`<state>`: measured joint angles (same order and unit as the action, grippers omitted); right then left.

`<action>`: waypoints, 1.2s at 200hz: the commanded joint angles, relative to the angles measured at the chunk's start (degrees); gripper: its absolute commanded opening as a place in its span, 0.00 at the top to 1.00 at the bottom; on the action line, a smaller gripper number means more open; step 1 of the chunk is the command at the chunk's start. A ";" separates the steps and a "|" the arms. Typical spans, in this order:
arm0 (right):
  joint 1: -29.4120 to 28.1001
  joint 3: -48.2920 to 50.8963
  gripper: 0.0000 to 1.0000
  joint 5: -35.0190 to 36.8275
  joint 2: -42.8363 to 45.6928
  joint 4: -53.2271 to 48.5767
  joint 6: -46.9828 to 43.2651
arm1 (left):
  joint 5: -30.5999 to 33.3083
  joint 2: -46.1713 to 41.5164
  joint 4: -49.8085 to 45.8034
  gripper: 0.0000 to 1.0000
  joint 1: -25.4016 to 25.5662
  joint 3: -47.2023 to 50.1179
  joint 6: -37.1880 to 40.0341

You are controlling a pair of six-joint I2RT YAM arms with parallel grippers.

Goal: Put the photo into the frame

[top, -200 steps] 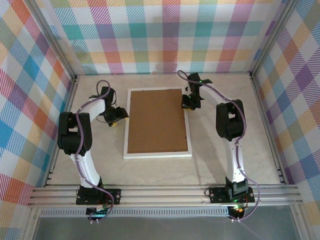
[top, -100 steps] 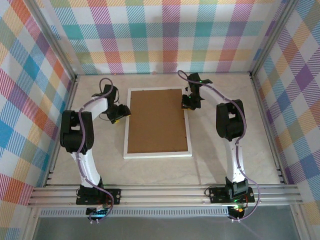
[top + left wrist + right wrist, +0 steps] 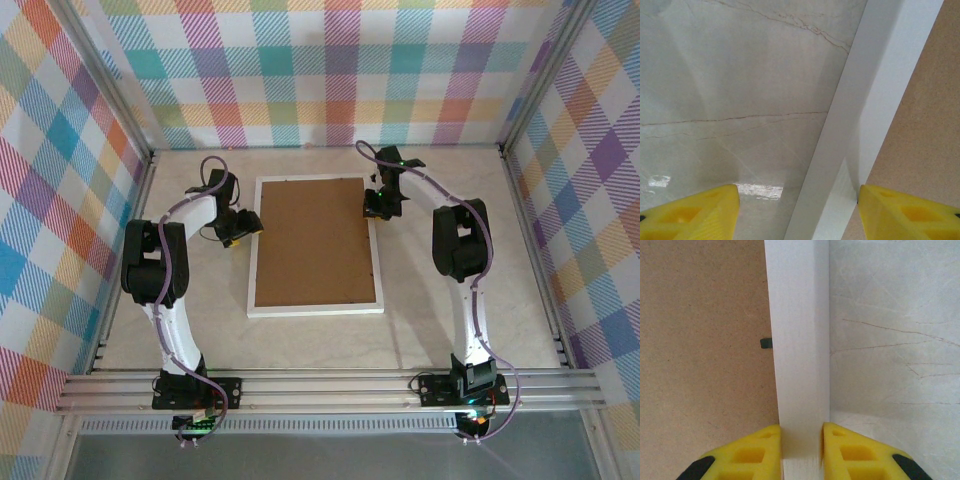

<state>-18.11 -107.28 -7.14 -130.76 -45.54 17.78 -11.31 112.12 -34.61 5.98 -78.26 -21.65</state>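
While pinching rt rail of the frame (image 3: 315,308) at upper right w/ right gripper (image 3: 801,440), lower spread left gripper (image 3: 798,196) straight astride lt rail, then close w/o nudging backing board (image 3: 315,240).

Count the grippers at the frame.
2. The left gripper straddles the left rail of the frame, jaws open; the right gripper clamps its right rail.

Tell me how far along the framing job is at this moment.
Done: the backing board sits inside the frame, which lies back-up. In hand: the right tool pinches the frame's right rail; the left tool stands open astride the left rail. Left: what lies under the board cannot be told.
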 commanded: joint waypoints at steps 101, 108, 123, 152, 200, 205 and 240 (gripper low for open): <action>-0.69 1.43 0.78 -1.57 -1.09 0.64 1.47 | -1.50 2.78 1.46 0.37 2.98 4.72 -2.67; -0.78 1.29 0.78 -1.48 -1.24 0.71 1.51 | -2.09 3.18 2.01 0.37 3.31 5.23 -3.20; -0.90 1.16 0.78 -1.60 -1.47 0.69 1.58 | -2.98 4.21 3.13 0.39 4.19 6.17 -4.16; -1.05 1.03 0.78 -1.56 -1.54 0.59 1.67 | -4.33 5.33 4.55 0.40 4.76 7.12 -5.48; -0.96 1.31 0.78 -0.47 -1.16 0.27 1.47 | -2.23 0.91 -0.67 0.36 4.52 0.56 -3.09; -0.96 1.34 0.78 -0.37 -1.14 0.27 1.47 | -2.08 0.31 -1.21 0.35 4.36 -0.28 -2.97; -0.96 1.55 0.78 -0.03 -1.18 0.03 1.38 | -1.85 -4.03 -2.90 0.30 2.65 -3.57 -2.33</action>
<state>-18.06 -107.28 -7.31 -130.76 -45.52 18.22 -12.75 112.14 -33.98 9.43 -78.78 -25.17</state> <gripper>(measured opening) 0.225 0.692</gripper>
